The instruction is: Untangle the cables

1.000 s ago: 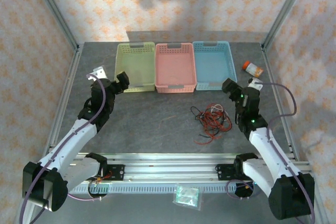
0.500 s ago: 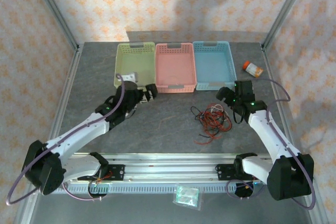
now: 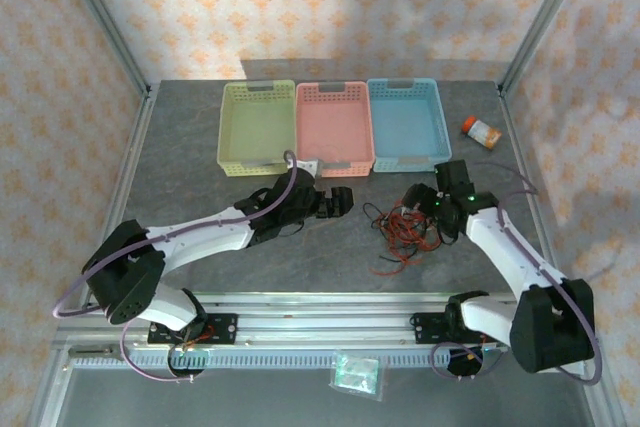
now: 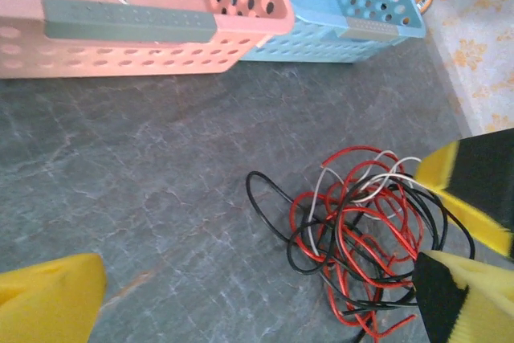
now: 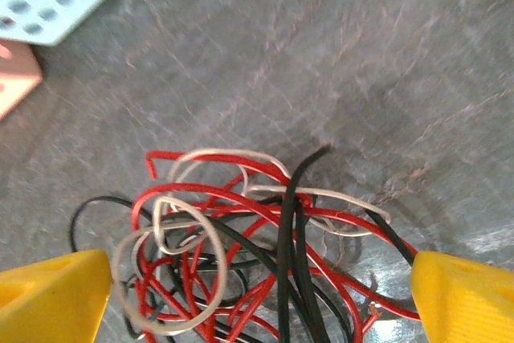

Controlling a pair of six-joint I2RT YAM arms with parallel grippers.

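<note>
The cables (image 3: 405, 230) lie as one tangle of thin red, black and white strands on the grey table, in front of the baskets. My left gripper (image 3: 343, 200) hovers just left of the tangle, open with nothing in it. In the left wrist view the cables (image 4: 361, 238) lie to the right of the left gripper (image 4: 257, 303), whose jaws stand wide apart. My right gripper (image 3: 428, 209) sits over the tangle's right side. In the right wrist view the right gripper (image 5: 257, 295) is open, with the cables (image 5: 241, 255) spread between its yellow fingers (image 5: 48, 295).
A green basket (image 3: 255, 127), a pink basket (image 3: 333, 127) and a blue basket (image 3: 405, 122) stand in a row at the back. An orange bottle (image 3: 482, 131) lies at the back right. A small plastic bag (image 3: 357, 374) lies below the front rail.
The left arm has swung from the far left across the table to just left of the tangle. The right gripper has moved left and down onto the tangle's right side.
</note>
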